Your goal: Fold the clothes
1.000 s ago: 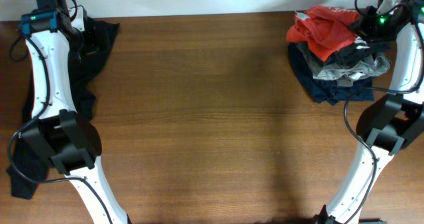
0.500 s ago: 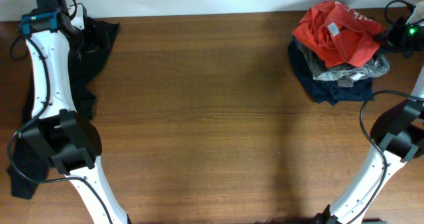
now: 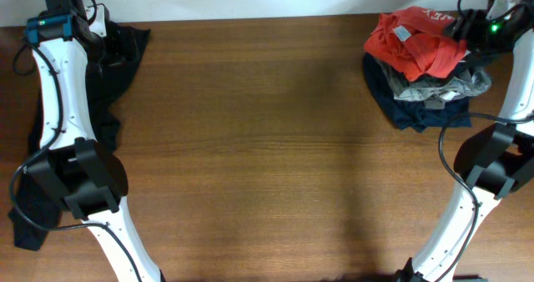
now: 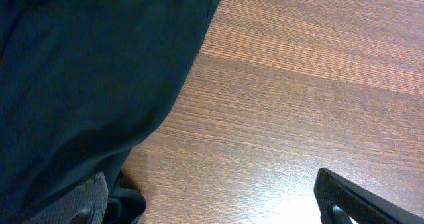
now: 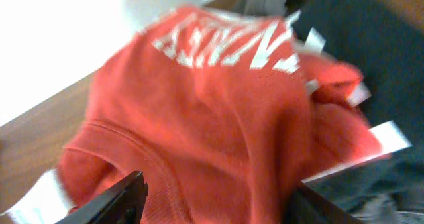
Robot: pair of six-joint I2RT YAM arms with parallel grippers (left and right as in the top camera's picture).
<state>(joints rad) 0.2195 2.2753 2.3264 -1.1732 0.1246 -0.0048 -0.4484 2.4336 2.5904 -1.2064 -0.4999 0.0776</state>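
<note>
Orange-red T-shirt [image 5: 218, 138] lies loose beneath the parted right jaws; left jaws gape wide at the black garment's [image 4: 86, 85] edge.

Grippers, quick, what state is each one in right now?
Left gripper: open, empty, at the edge of the plain black fabric garment.
Right gripper: open over the crumpled orange-red T-shirt with white lettering.

Left end effector [image 4: 218, 207] and right end effector [image 5: 218, 204] both gape wide.
</note>
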